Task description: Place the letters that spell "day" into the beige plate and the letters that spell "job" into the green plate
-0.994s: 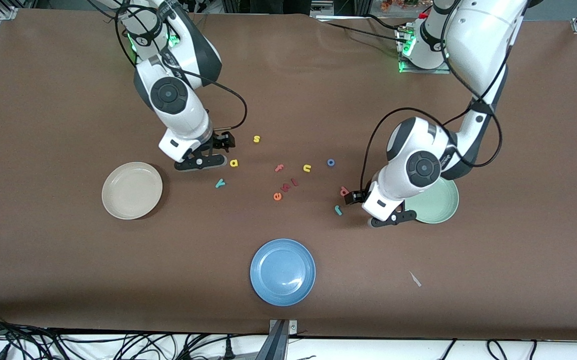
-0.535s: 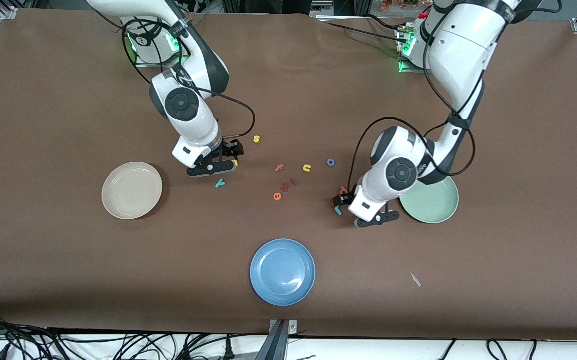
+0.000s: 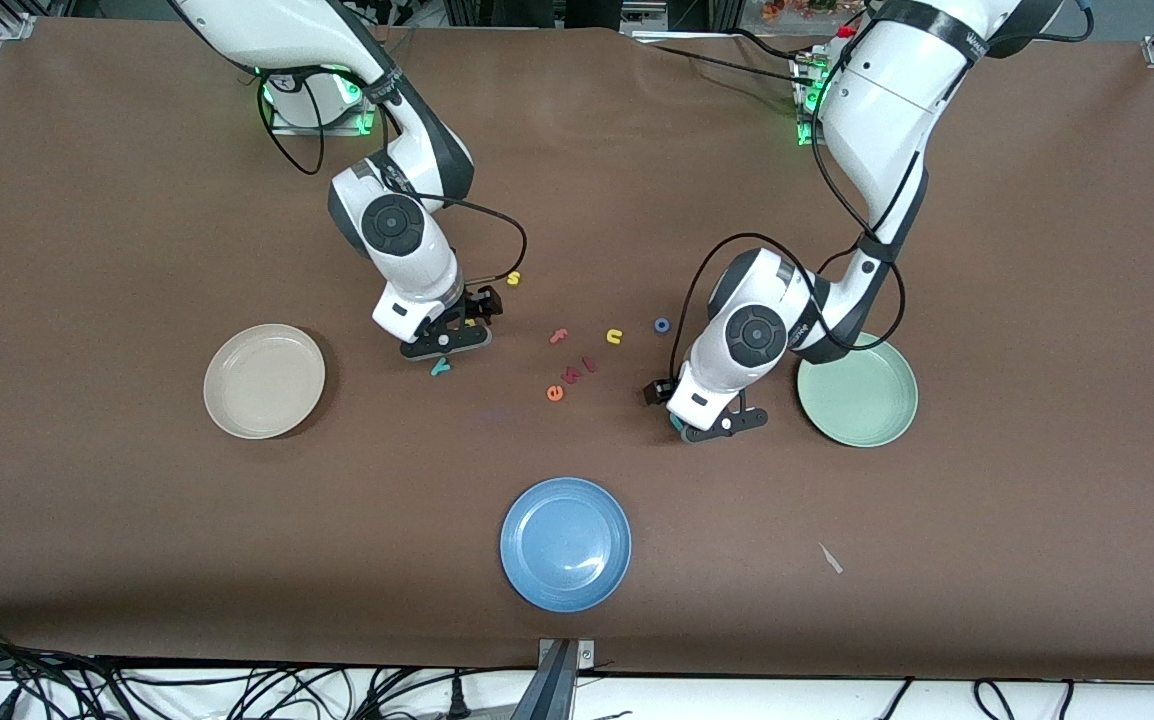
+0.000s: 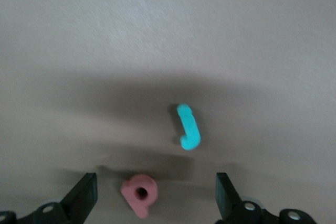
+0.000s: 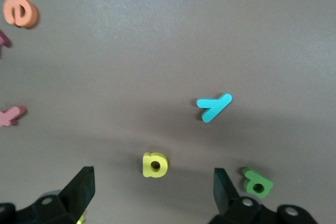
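My right gripper (image 3: 475, 310) (image 5: 152, 192) is open above the yellow "a" (image 5: 155, 164), which lies between its fingers. The teal "y" (image 3: 440, 367) (image 5: 213, 107) and the dark green "d" (image 5: 256, 183) lie close by; the arm hides the "d" in the front view. My left gripper (image 3: 661, 393) (image 4: 155, 200) is open over the red "b" (image 4: 139, 193), with the teal "j" (image 4: 189, 127) (image 3: 677, 424) beside it. The blue "o" (image 3: 661, 325) lies farther from the front camera. The beige plate (image 3: 264, 380) and the green plate (image 3: 857, 390) hold nothing.
A blue plate (image 3: 565, 543) sits near the table's front edge. Loose letters lie mid-table: yellow "s" (image 3: 513, 279), pink "f" (image 3: 559, 336), yellow "u" (image 3: 614, 336), orange "e" (image 3: 555, 393) and two small reddish ones (image 3: 579, 370). A scrap (image 3: 830, 558) lies toward the left arm's end.
Both arms have swung toward the table's middle. The right gripper has come over the yellow "a"; the left gripper has left the green plate and now covers the red "b".
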Robot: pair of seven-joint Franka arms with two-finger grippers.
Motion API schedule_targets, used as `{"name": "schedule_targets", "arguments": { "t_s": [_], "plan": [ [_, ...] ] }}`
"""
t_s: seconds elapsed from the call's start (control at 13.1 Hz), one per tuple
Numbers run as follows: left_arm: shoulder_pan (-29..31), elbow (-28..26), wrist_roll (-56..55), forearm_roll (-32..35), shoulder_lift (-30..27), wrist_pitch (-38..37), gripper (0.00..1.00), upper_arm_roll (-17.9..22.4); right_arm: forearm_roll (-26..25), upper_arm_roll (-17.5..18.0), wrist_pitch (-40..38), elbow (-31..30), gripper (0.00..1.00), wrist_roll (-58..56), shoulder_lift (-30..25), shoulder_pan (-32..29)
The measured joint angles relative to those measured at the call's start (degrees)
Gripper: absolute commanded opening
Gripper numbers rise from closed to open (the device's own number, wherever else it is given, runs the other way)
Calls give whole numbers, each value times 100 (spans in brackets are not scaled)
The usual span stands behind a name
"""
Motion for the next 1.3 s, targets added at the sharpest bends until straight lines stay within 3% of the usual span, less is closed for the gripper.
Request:
{"name": "schedule_targets", "arguments": {
  "t_s": [0.23, 0.69, 0.92, 1.07, 1.15, 1.3],
  "plan": [
    [-16, -25, -167, 137, 4, -1, 76, 1, -263, 0, 32, -10, 99, 0, 132, 1],
    [-17, -105, -201, 142, 2, -9, 75, -5, -313, 0, 217, -11, 96, 117, 321, 2],
    [-17, -105, -213, 142, 1, -29, 53, -18, -313, 0, 352, -13, 92, 370, 422, 38],
    [-17, -105, -219, 143, -2, -50, 35, -18, -313, 0, 359, -24, 85, 409, 455, 54],
    [-16, -105, -222, 150, -19, -75, 30, -18, -313, 0, 359, -34, 82, 410, 461, 54],
    [-18, -108, -226, 152, -29, -82, 28, -26, -313, 0, 359, -49, 77, 412, 462, 57]
  ]
}}
